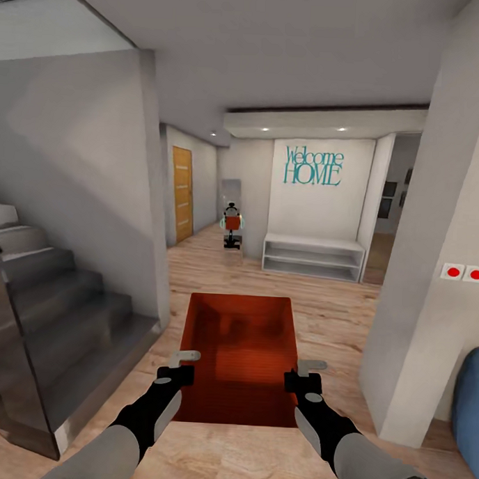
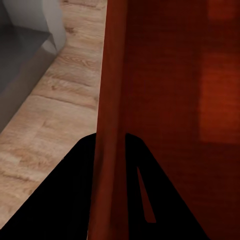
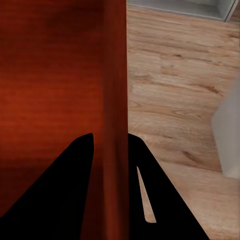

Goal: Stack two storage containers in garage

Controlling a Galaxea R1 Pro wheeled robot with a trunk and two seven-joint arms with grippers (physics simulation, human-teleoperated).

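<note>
Hall, wood-plank floor (image 1: pixel 333 320), stairs (image 1: pixel 48 308) to the left, "Welcome HOME" wall (image 1: pixel 314 166) ahead. Not the garage; transit, by my reading. One bin (image 1: pixel 238 358) carried out front between both arms. Left gripper (image 1: pixel 182 366) clamps its left wall, right gripper (image 1: pixel 305 375) its right wall, a finger either side. Placing and stacking remain. Bin's underside hidden; fingers (image 2: pixel 75 200) mere black shapes.

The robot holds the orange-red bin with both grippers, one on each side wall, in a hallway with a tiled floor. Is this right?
Not quite: the floor is light wood planks, not tiles, as the head view shows. The rest holds: the left gripper and the right gripper each clamp a side wall of the bin.
</note>
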